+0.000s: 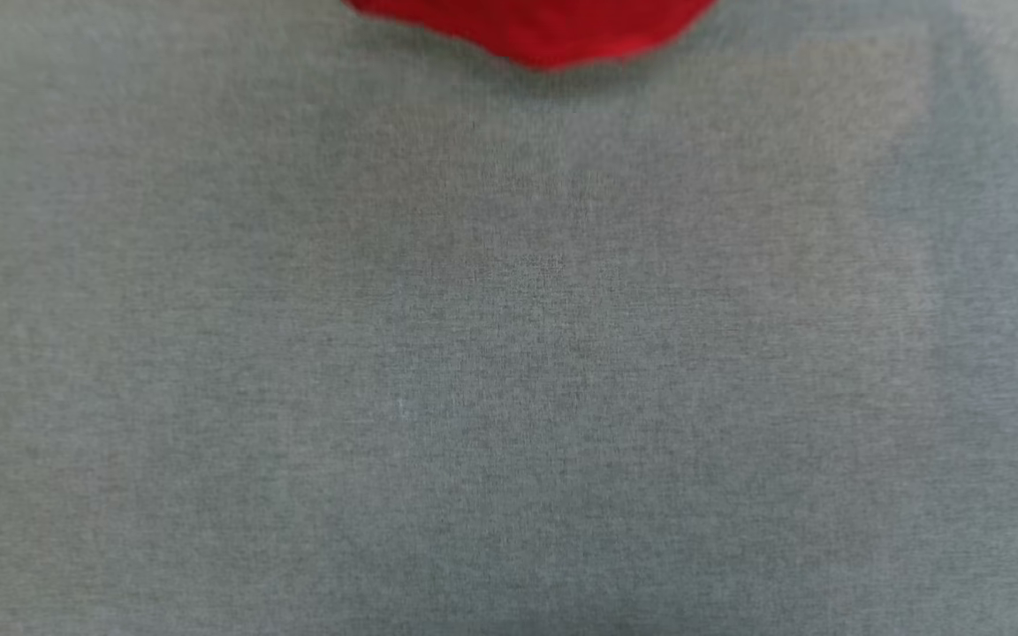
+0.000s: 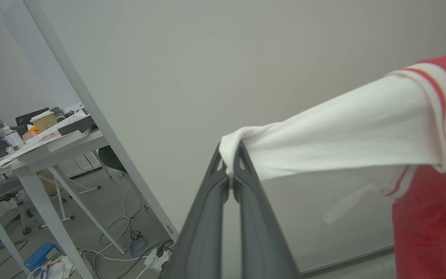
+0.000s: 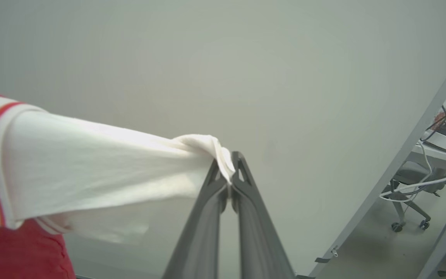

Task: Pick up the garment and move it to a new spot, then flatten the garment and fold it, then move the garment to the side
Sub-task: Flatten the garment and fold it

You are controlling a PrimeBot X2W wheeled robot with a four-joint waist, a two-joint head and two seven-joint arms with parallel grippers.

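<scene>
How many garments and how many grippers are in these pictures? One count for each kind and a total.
garment: 1
grippers: 2, the left gripper and the right gripper, each shut on the garment
total: 3

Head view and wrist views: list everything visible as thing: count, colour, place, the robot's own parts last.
Red soft-fabric jersey with white striped-trim sleeves: one, red and white, hanging in the air, stretched by its sleeves.
Grey woven cloth surface: one, grey, beneath the jersey, head view.
White cluttered table: one, white, left wrist view's left.
Brown paper cup: one, brown, on that table.
Floor cables: several, black and white, near the table's legs.
Wheeled office chair: one, grey, right wrist view's right.
Left gripper: one, dark grey, shut on a sleeve.
Right gripper: one, dark grey, shut on the other sleeve.
</scene>
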